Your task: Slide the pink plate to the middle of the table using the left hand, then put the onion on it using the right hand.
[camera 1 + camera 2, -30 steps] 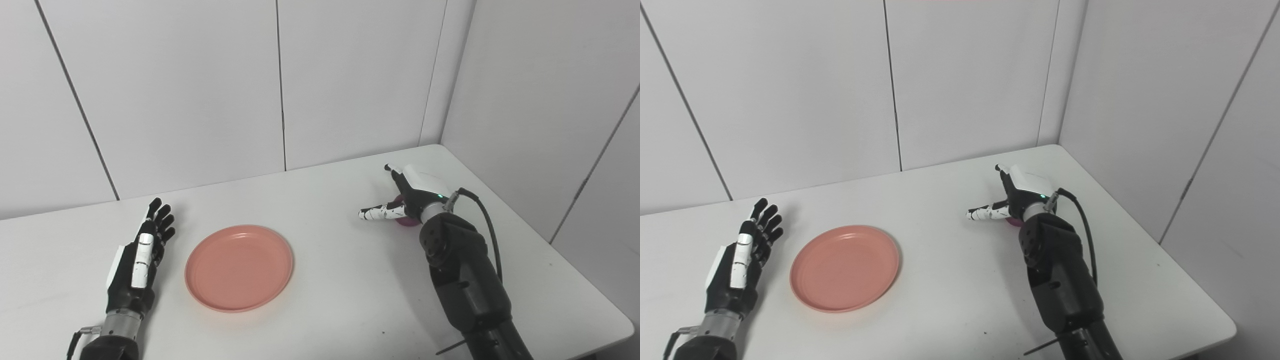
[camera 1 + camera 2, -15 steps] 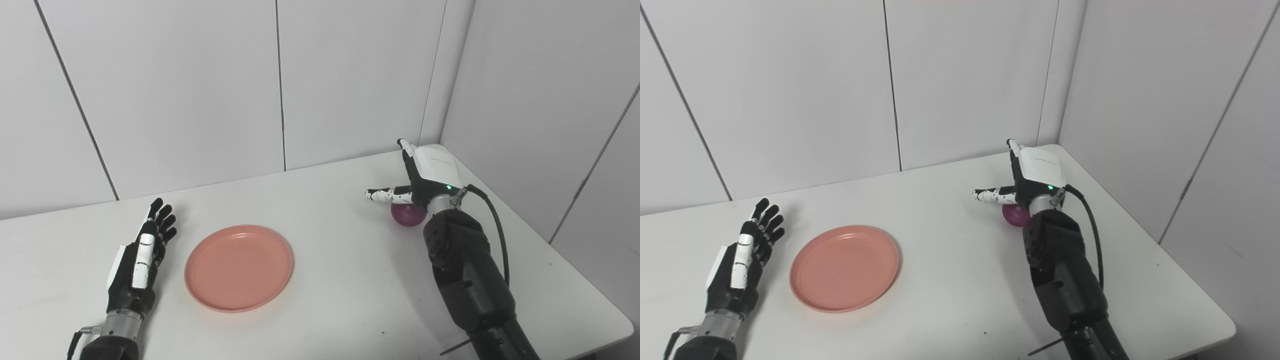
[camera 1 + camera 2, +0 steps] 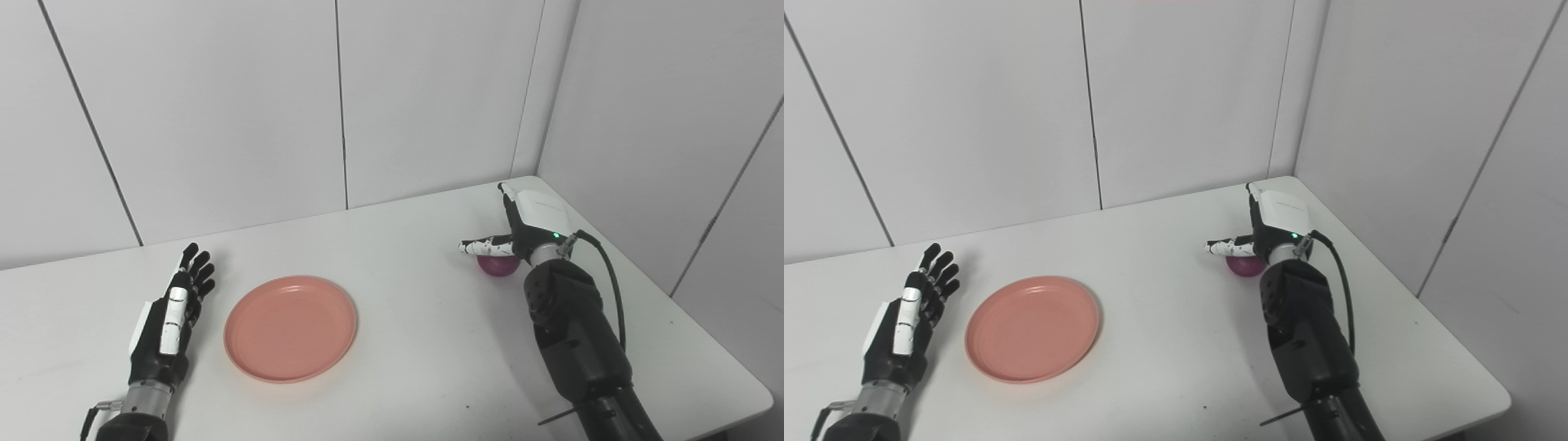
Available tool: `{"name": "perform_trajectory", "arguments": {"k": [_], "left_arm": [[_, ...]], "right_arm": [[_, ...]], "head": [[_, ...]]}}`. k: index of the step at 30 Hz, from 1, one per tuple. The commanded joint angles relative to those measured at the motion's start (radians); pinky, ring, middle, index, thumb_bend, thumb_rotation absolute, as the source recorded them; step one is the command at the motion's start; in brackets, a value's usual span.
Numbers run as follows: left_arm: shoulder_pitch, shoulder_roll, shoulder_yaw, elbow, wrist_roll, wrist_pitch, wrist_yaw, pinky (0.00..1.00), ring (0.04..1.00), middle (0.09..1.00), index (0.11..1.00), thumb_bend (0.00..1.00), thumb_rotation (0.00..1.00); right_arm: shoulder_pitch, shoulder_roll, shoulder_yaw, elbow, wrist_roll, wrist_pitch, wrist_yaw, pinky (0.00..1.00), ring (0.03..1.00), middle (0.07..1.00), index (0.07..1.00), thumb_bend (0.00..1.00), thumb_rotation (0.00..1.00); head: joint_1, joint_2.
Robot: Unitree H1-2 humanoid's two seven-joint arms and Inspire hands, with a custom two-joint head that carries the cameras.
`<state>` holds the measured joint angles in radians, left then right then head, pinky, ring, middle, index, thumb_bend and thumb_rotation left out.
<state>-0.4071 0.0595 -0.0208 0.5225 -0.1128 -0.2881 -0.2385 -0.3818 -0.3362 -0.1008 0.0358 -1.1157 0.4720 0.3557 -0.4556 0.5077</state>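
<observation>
The right robot hand [image 3: 527, 229] hangs just behind and to the right of the onion [image 3: 497, 266], its back turned up and its thumb reaching out sideways above the bulb's top. That posture suits a grasp from the side, but the fingers are hidden behind the palm, so I cannot tell whether they are spread or already curling toward the onion. The onion seems to sit on the counter [image 3: 416, 318], not lifted, well to the right of the pink plate [image 3: 290, 328] and near the far right corner.

The left robot hand [image 3: 174, 309] lies just to the left of the pink plate, palm side toward it, fingers straight, slightly apart and holding nothing. It looks parked there, close enough to nudge the rim yet clear of the space where the onion must land.

The pink plate is a shallow round dish in salmon pink with a raised lip and nothing in it. It rests flat, somewhat left of the counter's centre, so I judge the sliding step either done loosely or only partly done.

The onion is small, round and purple-red with a smooth, faintly glossy skin; only its lower half shows beneath the thumb. Being round, it would likely roll if pinched off centre.
</observation>
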Motion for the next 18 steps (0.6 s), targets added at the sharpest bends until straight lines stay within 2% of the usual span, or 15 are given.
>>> {"name": "perform_trajectory", "arguments": {"k": [1, 18], "left_arm": [[0.039, 0.006, 0.003, 0.021, -0.005, -0.005, -0.004, 0.95, 0.964, 0.972, 0.982, 0.66, 1.00], [0.046, 0.001, 0.002, -0.006, -0.004, 0.014, -0.001, 0.95, 0.962, 0.968, 0.982, 0.65, 1.00]], "right_arm": [[-0.045, -0.018, -0.006, -0.005, -0.009, -0.002, 0.007, 0.91, 0.900, 0.909, 0.937, 0.93, 0.58], [-0.047, -0.017, -0.003, 0.051, 0.037, -0.002, 0.002, 0.88, 0.884, 0.903, 0.928, 0.94, 0.55]], "head": [[0.001, 0.001], [0.007, 0.008]]}}
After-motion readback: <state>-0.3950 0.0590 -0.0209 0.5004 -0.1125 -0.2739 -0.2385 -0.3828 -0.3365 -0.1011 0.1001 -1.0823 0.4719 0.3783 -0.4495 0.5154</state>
